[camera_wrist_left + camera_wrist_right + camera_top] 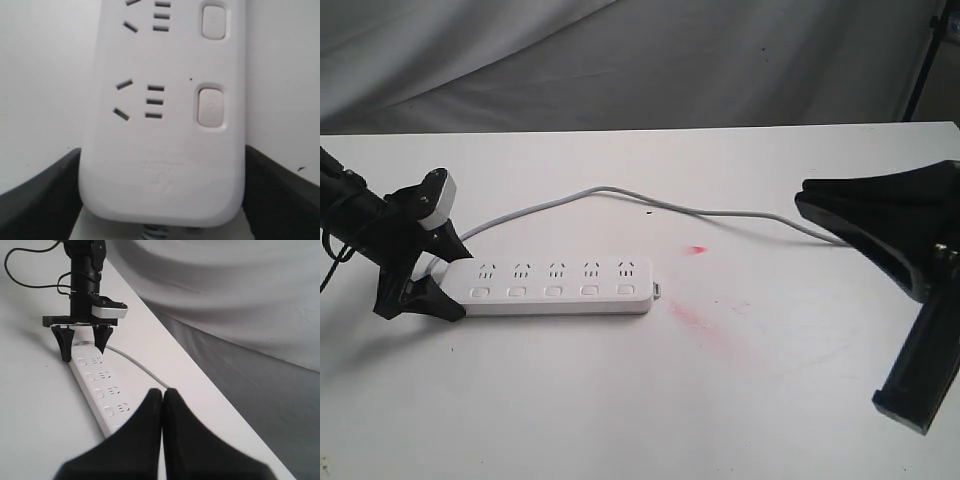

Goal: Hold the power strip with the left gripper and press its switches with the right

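Left end effector (pixel 458 283) clamps the power strip (pixel 560 285) — right end effector (pixel 162 396) clenched, well apart.

White power strip (pixel 570 281) lies flat, switches (pixel 553 291) upward

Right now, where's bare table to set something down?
Bare table on the switch side of the power strip, between left hand and right hand; also beyond the cord. Crowded at the strip's cord end, gripped by left hand.
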`<action>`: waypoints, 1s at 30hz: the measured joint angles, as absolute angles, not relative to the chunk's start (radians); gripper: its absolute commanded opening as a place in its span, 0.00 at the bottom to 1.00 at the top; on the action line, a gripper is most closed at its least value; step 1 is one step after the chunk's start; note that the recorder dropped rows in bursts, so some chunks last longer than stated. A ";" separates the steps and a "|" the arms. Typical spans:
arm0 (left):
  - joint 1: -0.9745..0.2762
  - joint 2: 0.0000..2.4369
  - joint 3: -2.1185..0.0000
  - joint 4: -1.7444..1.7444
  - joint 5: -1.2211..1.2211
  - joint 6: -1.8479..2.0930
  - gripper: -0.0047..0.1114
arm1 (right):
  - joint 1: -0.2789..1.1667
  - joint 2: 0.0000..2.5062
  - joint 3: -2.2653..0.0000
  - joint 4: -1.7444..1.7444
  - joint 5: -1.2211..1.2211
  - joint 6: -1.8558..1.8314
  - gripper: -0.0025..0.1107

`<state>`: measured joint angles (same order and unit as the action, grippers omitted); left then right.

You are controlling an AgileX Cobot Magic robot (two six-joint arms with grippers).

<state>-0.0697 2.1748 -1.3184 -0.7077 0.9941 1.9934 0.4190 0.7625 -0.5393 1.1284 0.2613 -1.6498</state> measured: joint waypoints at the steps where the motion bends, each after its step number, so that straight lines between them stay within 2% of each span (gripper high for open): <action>1: -0.070 2.175 -1.318 -0.708 0.994 1.993 0.60 | 0.419 0.763 -0.539 1.128 0.261 -1.649 0.02; 4: -0.070 2.175 -1.318 -0.708 0.994 1.993 0.60 | 0.419 0.743 -0.529 1.128 0.247 -1.649 0.02; 8: -0.070 2.175 -1.318 -0.708 0.994 1.993 0.60 | 0.390 0.581 -0.433 1.130 0.175 -1.598 0.02; 12: -0.070 2.175 -1.318 -0.708 0.994 1.993 0.60 | 0.259 0.283 -0.246 1.132 0.151 -1.499 0.02; 16: -0.070 2.175 -1.318 -0.708 0.994 1.993 0.60 | 0.151 0.095 -0.130 1.134 0.147 -1.464 0.02; 26: -0.070 2.175 -1.318 -0.708 0.994 1.993 0.60 | 0.148 0.069 -0.111 1.109 0.147 -1.365 0.02; 30: -0.070 2.175 -1.318 -0.708 0.994 1.993 0.60 | 0.148 0.069 -0.111 0.825 0.144 -1.063 0.02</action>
